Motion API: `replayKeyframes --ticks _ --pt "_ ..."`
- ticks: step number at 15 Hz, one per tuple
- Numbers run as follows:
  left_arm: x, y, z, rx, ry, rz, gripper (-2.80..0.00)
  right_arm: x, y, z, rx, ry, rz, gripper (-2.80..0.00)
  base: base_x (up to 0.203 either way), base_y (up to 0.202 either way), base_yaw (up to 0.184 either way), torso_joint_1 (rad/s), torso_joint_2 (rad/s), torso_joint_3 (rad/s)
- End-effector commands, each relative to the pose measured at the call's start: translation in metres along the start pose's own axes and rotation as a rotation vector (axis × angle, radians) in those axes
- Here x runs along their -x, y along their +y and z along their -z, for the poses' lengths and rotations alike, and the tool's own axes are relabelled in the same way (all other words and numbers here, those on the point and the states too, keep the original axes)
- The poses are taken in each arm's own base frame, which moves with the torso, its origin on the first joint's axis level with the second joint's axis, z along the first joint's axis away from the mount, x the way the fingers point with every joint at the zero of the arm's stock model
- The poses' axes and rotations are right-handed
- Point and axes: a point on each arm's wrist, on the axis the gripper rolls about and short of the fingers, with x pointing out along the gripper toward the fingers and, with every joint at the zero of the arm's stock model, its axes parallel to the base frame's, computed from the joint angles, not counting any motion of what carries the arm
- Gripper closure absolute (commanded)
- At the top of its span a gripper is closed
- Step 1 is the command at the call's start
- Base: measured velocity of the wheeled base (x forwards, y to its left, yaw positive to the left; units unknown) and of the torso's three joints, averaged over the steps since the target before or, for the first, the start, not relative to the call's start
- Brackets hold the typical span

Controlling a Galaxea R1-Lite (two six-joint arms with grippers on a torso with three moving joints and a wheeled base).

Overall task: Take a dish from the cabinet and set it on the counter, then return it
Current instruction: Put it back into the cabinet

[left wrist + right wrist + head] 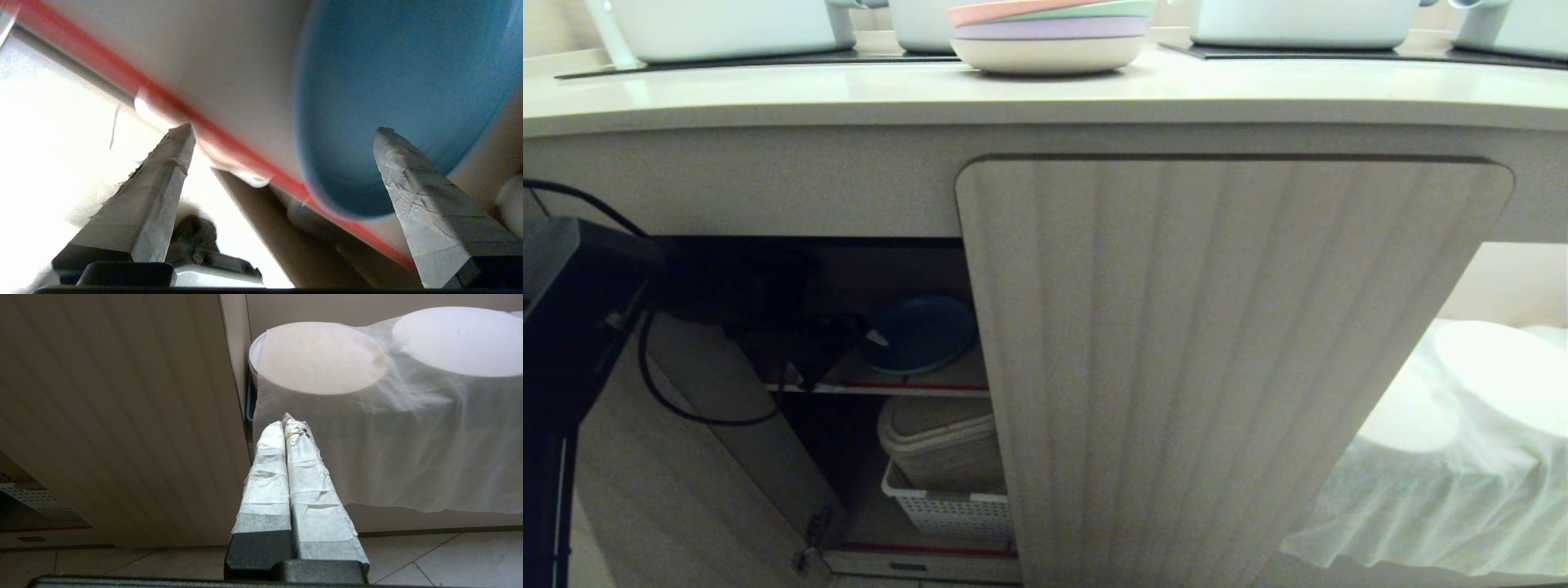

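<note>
1. The long, smooth cream-beige worktop (849,94) runs across the top of the scene, with a pink-topped stack of pastel plates (1049,37) standing on it above the shut door.

2. Under the worktop sits the low cabinet (1233,367) with its pale beige fluted doors; the door beside the opening is shut, and the open bay shows an inner shelf (882,384) with a red-edged front board.

3. The round, shallow, matte blue dish (919,333) lies flat on that inner shelf, close to its red edge, with a white perforated basket (947,510) below the shelf.

4. The left gripper (282,147) is at the mouth of the open bay, just at the shelf's front edge; its jaws stand wide apart and hold nothing. One taped fingertip (179,143) is over the red edge, the other over the dish's near rim.

5. The right gripper (288,424) hangs idle beyond the shut door, well above the floor, fingers pressed together and empty, facing a white cloth (367,457) draped over round shapes.

6. To my eye this is either the reach for the dish or the let-go after its return; the pictures do not say which.

7. If it is the reach, the next move calls for sliding one finger under the low rim and one over it, then closing before lifting clear of the shelf.
</note>
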Motion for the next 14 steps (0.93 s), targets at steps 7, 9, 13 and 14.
replayKeyframes --ticks 7,9,13,14 --pt "0.007 -0.001 0.009 -0.011 0.015 0.001 -2.80 0.000 0.000 0.000 -0.001 0.000 0.001 0.00 0.000 0.000 0.000 0.000 0.00 0.000" --pt "0.011 -0.002 0.008 -0.012 0.006 0.005 -2.80 0.000 0.000 0.000 -0.001 0.000 0.001 0.00 0.000 0.000 0.000 0.000 0.00 0.000" --pt "0.012 -0.002 0.010 -0.025 -0.019 0.013 -2.80 0.000 0.000 0.000 -0.001 0.000 -0.001 0.00 0.000 0.000 0.000 0.000 0.00 0.000" --pt "0.013 0.000 0.013 -0.032 -0.034 0.030 -2.80 0.000 0.000 0.000 -0.001 0.000 -0.001 0.00 0.000 0.000 0.000 0.000 0.00 0.000"
